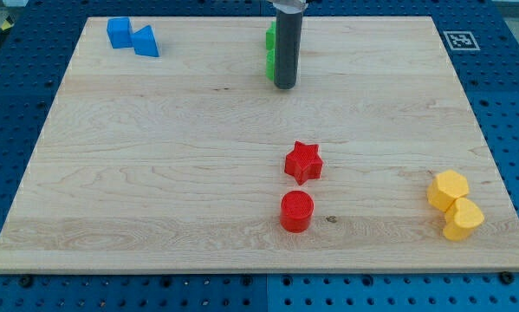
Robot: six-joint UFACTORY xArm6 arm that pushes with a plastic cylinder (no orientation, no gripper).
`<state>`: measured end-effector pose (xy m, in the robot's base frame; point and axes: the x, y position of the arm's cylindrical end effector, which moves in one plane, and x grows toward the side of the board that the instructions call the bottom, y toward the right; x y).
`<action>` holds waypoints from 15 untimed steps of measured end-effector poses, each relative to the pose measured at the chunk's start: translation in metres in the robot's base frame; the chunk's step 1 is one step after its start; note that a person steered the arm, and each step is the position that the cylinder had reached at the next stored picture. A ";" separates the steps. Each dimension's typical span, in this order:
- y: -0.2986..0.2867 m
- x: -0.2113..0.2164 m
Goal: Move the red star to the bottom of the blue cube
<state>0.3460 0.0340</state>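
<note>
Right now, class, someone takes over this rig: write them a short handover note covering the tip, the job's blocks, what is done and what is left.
My tip rests at the view's top centre, just right of a green block, far above the red star.
The red star sits mid-board, right of centre; the blue cube is in the top-left corner.
Done: nothing visible; the star is far from the cube.
Left: push the star up-left to just below the cube.

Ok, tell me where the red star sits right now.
The red star lies a little right of the board's centre, just above the red cylinder and apart from it, well below my tip.
</note>
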 end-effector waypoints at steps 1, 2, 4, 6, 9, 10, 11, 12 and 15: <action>0.000 -0.017; 0.000 -0.037; 0.067 0.054; 0.117 0.160; 0.042 0.163; 0.015 0.163; -0.016 0.161; -0.046 0.161; -0.139 0.121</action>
<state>0.4671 -0.1046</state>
